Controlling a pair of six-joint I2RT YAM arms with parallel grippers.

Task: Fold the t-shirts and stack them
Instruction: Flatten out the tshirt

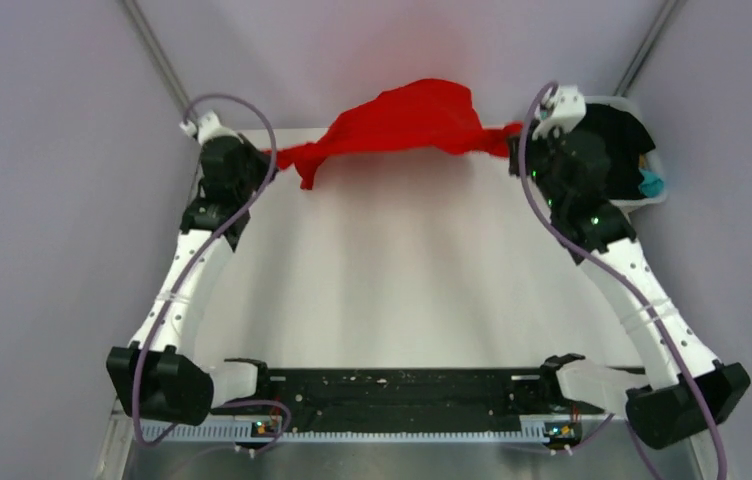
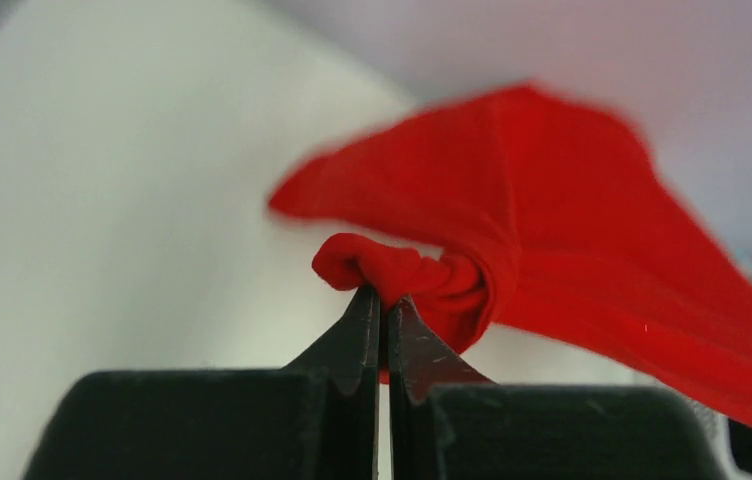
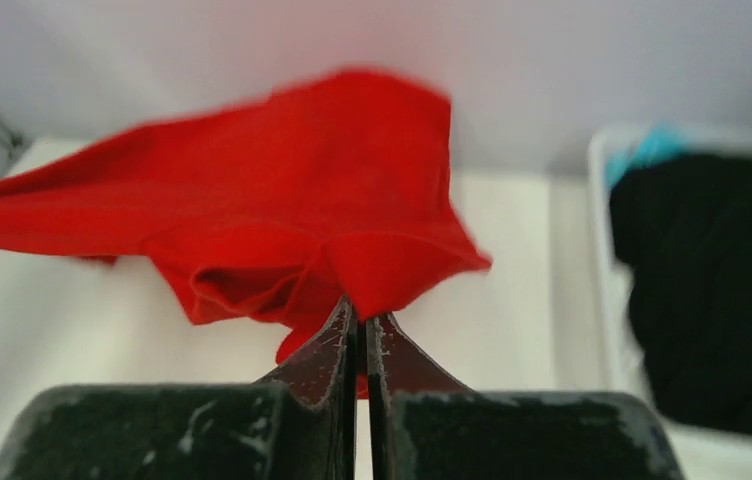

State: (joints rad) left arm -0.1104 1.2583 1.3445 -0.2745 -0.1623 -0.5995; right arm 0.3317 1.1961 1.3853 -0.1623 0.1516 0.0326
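Red t-shirt (image 1: 407, 120): plain, bright.
At three o'clock, a black t-shirt (image 3: 712, 290) and a teal t-shirt (image 3: 652, 148) are seen in a white tub (image 3: 600, 230).

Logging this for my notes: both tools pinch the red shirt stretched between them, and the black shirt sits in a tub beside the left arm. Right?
No: the tub with the black shirt is beside the right arm, per the top view. The left tool and right tool do pinch the red shirt stretched between them.

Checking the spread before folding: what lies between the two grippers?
The red t-shirt stretches between the left gripper and the right gripper, each shut on it; nothing else. The top external view shows it.
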